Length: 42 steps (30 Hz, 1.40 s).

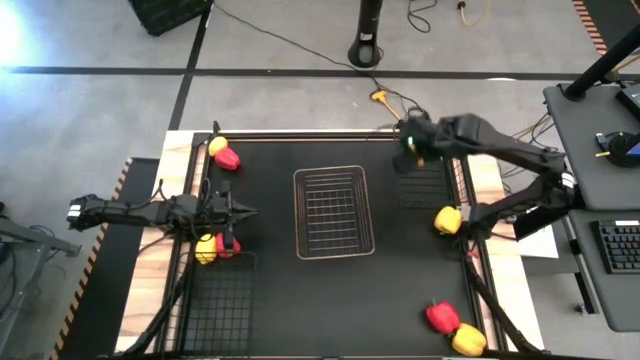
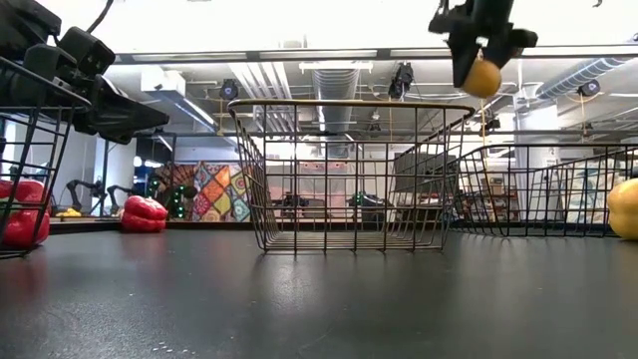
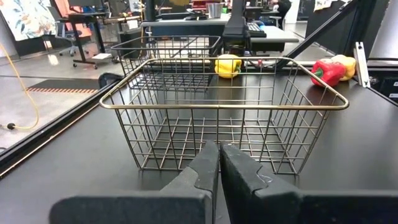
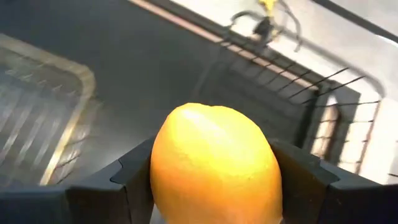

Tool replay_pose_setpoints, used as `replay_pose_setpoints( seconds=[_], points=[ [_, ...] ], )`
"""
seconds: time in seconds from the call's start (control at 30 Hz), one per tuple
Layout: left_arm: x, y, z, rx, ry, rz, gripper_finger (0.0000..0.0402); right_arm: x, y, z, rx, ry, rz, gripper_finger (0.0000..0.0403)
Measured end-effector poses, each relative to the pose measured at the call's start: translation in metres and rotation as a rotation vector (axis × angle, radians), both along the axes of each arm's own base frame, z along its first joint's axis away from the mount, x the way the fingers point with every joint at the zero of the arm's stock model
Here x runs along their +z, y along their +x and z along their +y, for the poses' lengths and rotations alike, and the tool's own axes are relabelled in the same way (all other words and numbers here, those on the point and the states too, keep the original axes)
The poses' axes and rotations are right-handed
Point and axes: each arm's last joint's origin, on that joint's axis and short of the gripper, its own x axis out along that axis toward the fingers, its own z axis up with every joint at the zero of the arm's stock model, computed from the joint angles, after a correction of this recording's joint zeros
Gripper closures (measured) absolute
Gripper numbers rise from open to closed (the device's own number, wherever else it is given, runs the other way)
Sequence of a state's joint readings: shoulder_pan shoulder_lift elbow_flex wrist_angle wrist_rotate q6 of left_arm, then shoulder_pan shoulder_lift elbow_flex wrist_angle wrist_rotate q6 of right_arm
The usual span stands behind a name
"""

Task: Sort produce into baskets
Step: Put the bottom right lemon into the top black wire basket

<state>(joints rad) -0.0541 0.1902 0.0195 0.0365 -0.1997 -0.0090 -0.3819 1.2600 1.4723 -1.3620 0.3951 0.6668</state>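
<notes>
Filling the right wrist view, an orange-coloured round piece sits clamped between the right gripper (image 4: 214, 177) jaws, partly spread and pressed to its sides. From overhead, that gripper (image 1: 415, 148) hangs at the upper right of the frame, above the far edge of a black basket (image 1: 425, 185); the low view shows the fruit (image 2: 482, 78) raised well over the surface (image 1: 400, 290).

Baskets, three: one pale wire basket (image 1: 334, 211) at frame centre, the black one under the right arm, and another black one (image 1: 215, 310) at lower left.

Red peppers, three visible: one (image 1: 228, 159) at upper left, one (image 1: 229, 246) at middle left under the left arm, one (image 1: 441, 316) at lower right. Yellow pieces lying on the surface, four: one (image 1: 217, 146) touching the upper-left red pepper, one (image 1: 206, 249) beside the middle-left red one, one (image 1: 447, 220) alone at middle right near the right arm's base, one (image 1: 468, 340) touching the lower-right red pepper. Which of these are peppers and which lemons I cannot tell from overhead.

Left gripper (image 1: 243, 212) rests at middle left with jaws fully closed on nothing, pointing at the pale basket (image 3: 224, 106).

A keyboard (image 1: 618, 246) sits on a side desk at far right, cables trail on the floor at the top
</notes>
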Motion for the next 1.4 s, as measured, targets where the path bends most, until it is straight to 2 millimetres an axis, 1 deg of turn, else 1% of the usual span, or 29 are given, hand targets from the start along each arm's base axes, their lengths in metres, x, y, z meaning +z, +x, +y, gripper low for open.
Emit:
replay_pose_setpoints(
  seconds=[0.1,0.2,0.3,0.4,0.63,0.83,0.93,1.0,1.13,1.27,1.33,1.4],
  points=[
    [0.000,0.000,0.000,0.000,0.000,0.000,0.0401,-0.006,-0.004,-0.028,-0.063,0.007,0.037,0.0163],
    [0.000,0.000,0.000,0.000,0.000,0.000,0.0401,-0.016,-0.007,-0.051,-0.101,0.048,0.083,0.0161],
    [0.000,0.000,0.000,0.000,0.000,0.000,0.0401,-0.025,-0.009,-0.067,-0.125,0.087,0.116,0.0160],
    [0.000,0.000,0.000,0.000,0.000,0.000,0.0401,-0.030,-0.011,-0.077,-0.142,0.103,0.139,0.0164],
    [0.000,0.000,0.000,0.000,0.000,0.000,0.0401,-0.032,-0.021,-0.086,-0.196,0.111,0.142,0.0162],
    [0.000,0.000,0.000,0.000,0.000,0.000,0.0401,-0.043,-0.032,-0.094,-0.264,0.142,0.160,0.0164],
    [0.000,0.000,0.000,0.000,0.000,0.000,0.0401,-0.055,-0.038,-0.097,-0.325,0.175,0.161,0.0162],
    [0.000,0.000,0.000,0.000,0.000,0.000,0.0401,-0.063,-0.042,-0.099,-0.412,0.178,0.121,0.0161],
    [0.000,0.000,0.000,0.000,0.000,0.000,0.0401,-0.082,-0.041,-0.101,-0.593,0.176,-0.015,0.0163],
    [0.000,0.000,0.000,0.000,0.000,0.000,0.0401,-0.098,-0.035,-0.104,-0.695,0.225,-0.171,0.0162],
    [0.000,0.000,0.000,0.000,0.000,0.000,0.0401,-0.105,-0.036,-0.103,-0.758,0.225,-0.189,0.0159],
    [0.000,0.000,0.000,0.000,0.000,0.000,0.0401,-0.114,-0.039,-0.101,-0.807,0.218,-0.164,0.0158]
  ],
)
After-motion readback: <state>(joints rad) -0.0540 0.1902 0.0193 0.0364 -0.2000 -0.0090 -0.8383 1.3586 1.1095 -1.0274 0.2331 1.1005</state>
